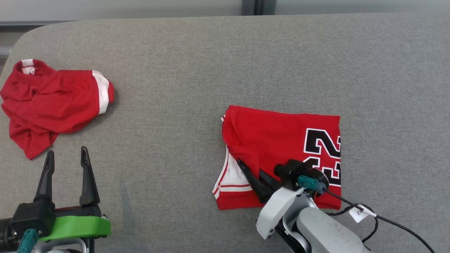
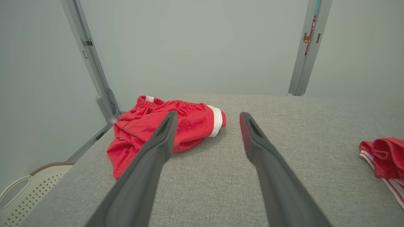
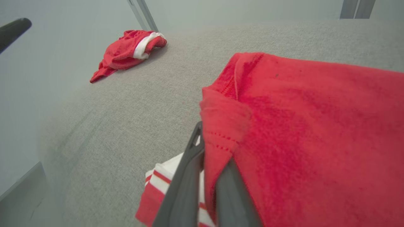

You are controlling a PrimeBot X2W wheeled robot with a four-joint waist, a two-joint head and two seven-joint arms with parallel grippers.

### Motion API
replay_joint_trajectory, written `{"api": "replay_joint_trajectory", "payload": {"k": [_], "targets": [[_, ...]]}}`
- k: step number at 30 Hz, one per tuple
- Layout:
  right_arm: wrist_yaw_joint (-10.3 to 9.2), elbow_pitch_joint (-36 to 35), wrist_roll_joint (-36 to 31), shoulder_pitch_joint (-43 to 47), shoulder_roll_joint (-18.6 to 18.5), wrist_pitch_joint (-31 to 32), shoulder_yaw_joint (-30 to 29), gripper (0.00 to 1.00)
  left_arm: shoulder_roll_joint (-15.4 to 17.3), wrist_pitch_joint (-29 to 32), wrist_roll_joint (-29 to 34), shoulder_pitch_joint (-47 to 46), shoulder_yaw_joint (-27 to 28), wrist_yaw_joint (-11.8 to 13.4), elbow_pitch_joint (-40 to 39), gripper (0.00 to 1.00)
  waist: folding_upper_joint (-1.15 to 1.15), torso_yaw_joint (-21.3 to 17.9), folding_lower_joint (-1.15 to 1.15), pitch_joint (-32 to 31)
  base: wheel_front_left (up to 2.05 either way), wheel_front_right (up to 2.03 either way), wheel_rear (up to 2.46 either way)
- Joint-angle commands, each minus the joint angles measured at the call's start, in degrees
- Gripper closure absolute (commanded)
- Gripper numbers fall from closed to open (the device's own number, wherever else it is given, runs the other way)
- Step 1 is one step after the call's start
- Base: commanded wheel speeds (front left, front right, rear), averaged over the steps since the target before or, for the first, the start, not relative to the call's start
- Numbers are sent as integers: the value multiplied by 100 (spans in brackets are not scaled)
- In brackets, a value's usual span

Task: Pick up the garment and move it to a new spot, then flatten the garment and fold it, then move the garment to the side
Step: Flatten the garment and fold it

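The garment, a folded red jersey (image 1: 281, 140) with black-and-white numbers and white striped trim, lies right of centre on the grey padded table (image 1: 211, 63). My right gripper (image 1: 243, 164) comes in from the lower right. It is shut on a raised fold of red cloth at the jersey's (image 3: 315, 126) left edge, and the right wrist view shows the fabric pinched between the fingers (image 3: 189, 164). At the lower left my left gripper (image 1: 66, 156) hovers open, holding nothing, its fingers (image 2: 157, 142) pointing toward the far edge. The jersey's corner (image 2: 383, 157) shows at that view's right.
Crumpled red shorts (image 1: 52, 102) with a white band lie at the far left of the table, just ahead of my left gripper (image 2: 208, 118). A perforated white basket (image 2: 28, 189) sits below the table's left edge. A black cable with a tag (image 1: 358, 212) trails from my right wrist.
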Motion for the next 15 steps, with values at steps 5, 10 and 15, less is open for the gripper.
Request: {"api": "replay_joint_trajectory", "payload": {"k": [5, 10, 15], "targets": [[-4, 144, 63, 117, -23, -14, 214, 0, 6, 0, -45, -20, 14, 39, 43, 0, 0, 32, 0, -29, 0, 0, 0], [-4, 11, 138, 160, -13, -14, 280, 0, 6, 0, -41, 67, 38, 49, 30, 0, 0, -8, 0, -109, 0, 0, 0], [-4, -369, 110, 248, -103, -14, 26, 0, 6, 0, 20, 118, 30, 42, 8, 0, 0, -88, 0, -163, 0, 0, 0]]}}
